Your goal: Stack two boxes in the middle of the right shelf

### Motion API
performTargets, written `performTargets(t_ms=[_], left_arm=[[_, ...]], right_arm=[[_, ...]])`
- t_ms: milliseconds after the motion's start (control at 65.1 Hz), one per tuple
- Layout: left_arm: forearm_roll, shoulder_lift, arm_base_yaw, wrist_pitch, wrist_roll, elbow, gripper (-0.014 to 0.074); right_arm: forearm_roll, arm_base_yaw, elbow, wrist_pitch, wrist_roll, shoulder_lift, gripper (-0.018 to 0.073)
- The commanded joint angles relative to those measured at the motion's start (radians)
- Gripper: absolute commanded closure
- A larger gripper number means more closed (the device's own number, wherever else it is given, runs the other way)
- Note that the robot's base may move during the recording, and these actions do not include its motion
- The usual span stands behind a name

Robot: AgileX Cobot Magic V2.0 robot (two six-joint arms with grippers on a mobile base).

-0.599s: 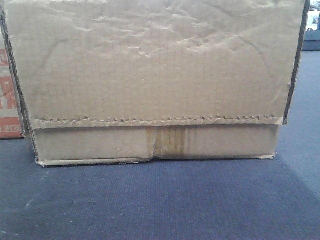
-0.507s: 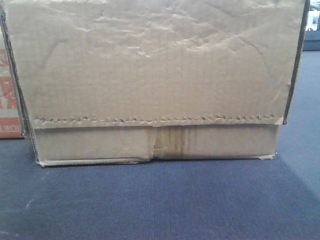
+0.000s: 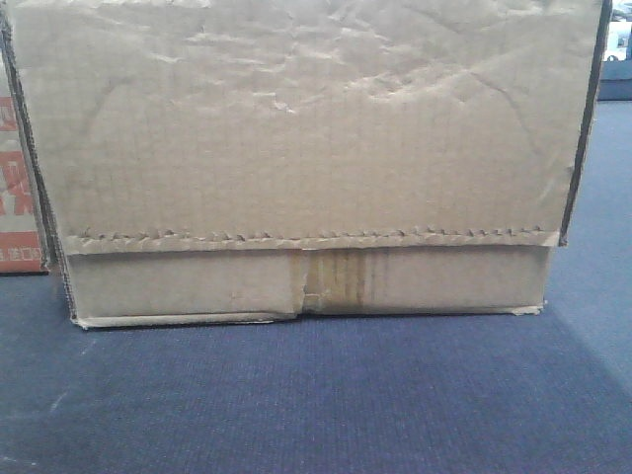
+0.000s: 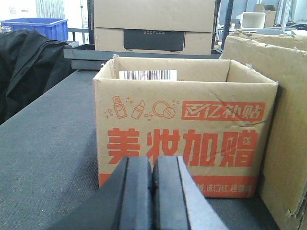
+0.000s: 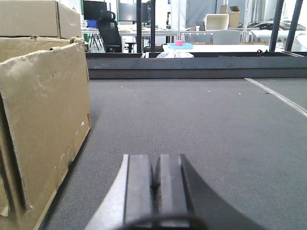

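- The plain brown carton (image 3: 306, 158) fills the front view, standing on the grey desk (image 3: 316, 405). In the right wrist view it sits at the left edge of the frame.
- A red-printed carton (image 4: 184, 129), open-topped, stands just beside it in the centre of the left wrist view.
- My left fingers (image 4: 139, 191) and right fingers (image 5: 141, 187) are pressed together and hold nothing.
- A dark metal shelf shows in the background, but both cartons still stand before me, so I judge that nothing is stacked yet and both lifts are still to do.
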Motion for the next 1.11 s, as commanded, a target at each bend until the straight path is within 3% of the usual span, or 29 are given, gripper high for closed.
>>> performTargets(t_ms=[0,200,445,614,676,799,937,1029,1091], left_arm=[[-0.005,-0.006,-0.007,-0.016,0.002,-0.002,0.0707],[-0.005,-0.006,-0.007,-0.104,0.002,-0.002,0.0707],[-0.009,-0.006,-0.007,-0.129,0.002,-0.002,0.0707],[-0.02,-0.006,-0.007,-0.309,0.002,-0.002,0.0707],[-0.02,-0.006,-0.007,-0.327,0.002,-0.048,0.0707],[-0.014,-0.005,-0.007,-0.18,0.002,-0.244,0.0707],[-0.014,0.091,-0.007,0.084,0.002,-0.518,0.0707],[-0.014,0.207,-0.007,0.303,0.002,-0.718,0.0664],[-0.014,0.282,-0.007,0.389,0.002,-0.817,0.0596]], right_arm=[[-0.007,-0.006,0.0,-0.017,-0.002,-0.003,0.0713],[-0.007,-0.005,0.0,-0.032,-0.002,-0.003,0.0713],[-0.007,-0.005,0.0,-0.077,-0.002,-0.003,0.0713],[-0.007,-0.005,-0.026,-0.114,-0.002,-0.003,0.0713],[-0.007,-0.005,-0.085,-0.099,-0.002,-0.003,0.0713],[-0.007,-0.005,-0.271,-0.014,-0.002,-0.003,0.0713],[-0.007,-0.005,-0.508,0.119,-0.002,0.056,0.0708],[-0.007,-0.005,-0.658,0.194,-0.002,0.156,0.0647],[-0.007,-0.005,-0.73,0.209,-0.002,0.221,0.0585]])
